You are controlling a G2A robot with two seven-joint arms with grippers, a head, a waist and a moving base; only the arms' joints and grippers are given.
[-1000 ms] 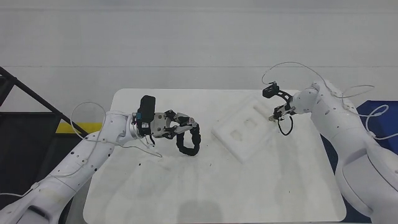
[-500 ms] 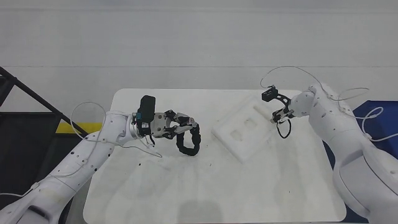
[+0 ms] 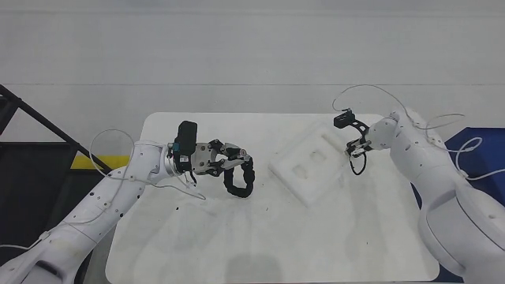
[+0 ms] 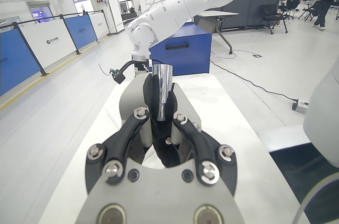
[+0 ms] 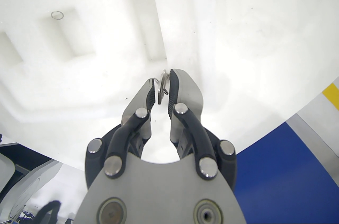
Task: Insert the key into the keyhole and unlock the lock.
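Left gripper (image 4: 157, 90) was clamped on the black cable lock (image 4: 163, 76), held above the white table (image 3: 237, 237) with its chrome cylinder facing the other arm. Right gripper (image 5: 162, 80) was closing on the small metal key (image 5: 160, 88) at the edge of the white foam tray (image 5: 79, 76).

The left tool (image 3: 233, 162) gripped the black looped lock (image 3: 240, 183) over the left half of the white surface (image 3: 276, 237), well apart from the right tool (image 3: 351, 150), which stood at the right edge of the white foam tray (image 3: 309, 167), with its shallow recesses, lying askew mid-surface.
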